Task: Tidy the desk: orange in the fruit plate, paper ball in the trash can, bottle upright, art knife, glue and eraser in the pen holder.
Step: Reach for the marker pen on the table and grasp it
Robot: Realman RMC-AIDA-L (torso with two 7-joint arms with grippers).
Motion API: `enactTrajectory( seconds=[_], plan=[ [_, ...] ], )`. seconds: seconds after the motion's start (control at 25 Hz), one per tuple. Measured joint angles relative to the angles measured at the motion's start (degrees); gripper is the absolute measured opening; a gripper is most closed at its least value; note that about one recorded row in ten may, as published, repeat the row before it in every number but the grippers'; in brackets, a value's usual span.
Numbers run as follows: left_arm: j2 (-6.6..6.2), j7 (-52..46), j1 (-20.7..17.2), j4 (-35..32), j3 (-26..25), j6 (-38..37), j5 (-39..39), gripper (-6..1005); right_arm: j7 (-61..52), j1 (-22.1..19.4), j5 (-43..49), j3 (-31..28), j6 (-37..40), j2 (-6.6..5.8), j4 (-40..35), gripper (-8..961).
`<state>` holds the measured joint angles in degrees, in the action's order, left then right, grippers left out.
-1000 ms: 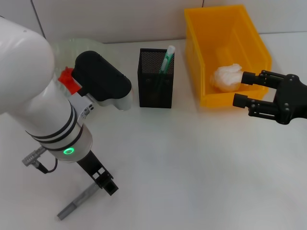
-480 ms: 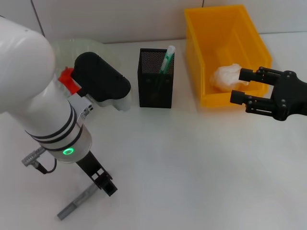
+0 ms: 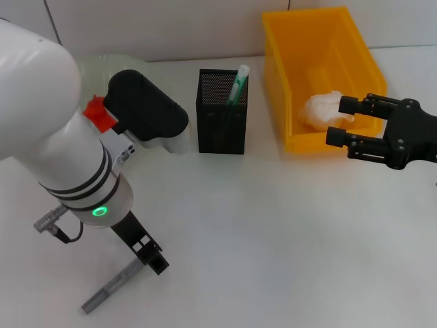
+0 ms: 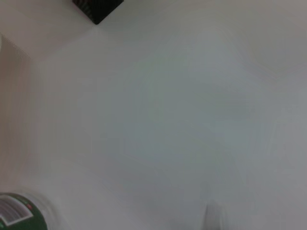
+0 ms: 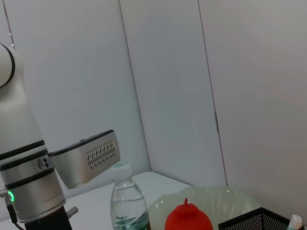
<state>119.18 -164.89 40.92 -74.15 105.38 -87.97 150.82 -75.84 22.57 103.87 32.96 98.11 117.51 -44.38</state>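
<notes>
A: While the left gripper [image 3: 151, 258] is hanging low over the near-left part of the desk [image 3: 273, 239], which way is the art knife [image 3: 113, 286] lying from it?

B: Just beside and below the fingertips, toward the robot. The knife's long axis is running diagonally, from the near-left corner up toward the gripper. The left arm is plainly the nearer one.

A: Are those jaws gripping it?

B: No, they are open and close to the knife's upper end, but they are not closed on it.

A: And the right gripper [image 3: 349, 124]?

B: It is hovering at the front wall of the yellow trash can [image 3: 319, 24], fingers spread wide and holding nothing. The paper ball [image 3: 321, 109] is lying inside the can, just past the fingertips.

A: Where is the knife going?

B: Into the black mesh pen holder [image 3: 222, 121], I judge, standing well apart behind, with a green-and-white stick already in it.
</notes>
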Motion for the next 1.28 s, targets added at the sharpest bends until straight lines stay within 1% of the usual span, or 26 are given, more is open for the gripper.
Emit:
enactTrajectory(
  seconds=[1.12, 1.28],
  plan=[
    [0.0, 0.01, 0.17, 0.2, 0.5, 0.27, -0.37, 676, 0.09, 0.28, 0.02, 0.62, -0.71, 0.0, 0.0, 722],
    [0.0, 0.01, 0.2, 1.41, 0.53, 0.6, -0.37, 669, 0.09, 0.28, 0.02, 0.62, -0.65, 0.02, 0.0, 722]
  ],
)
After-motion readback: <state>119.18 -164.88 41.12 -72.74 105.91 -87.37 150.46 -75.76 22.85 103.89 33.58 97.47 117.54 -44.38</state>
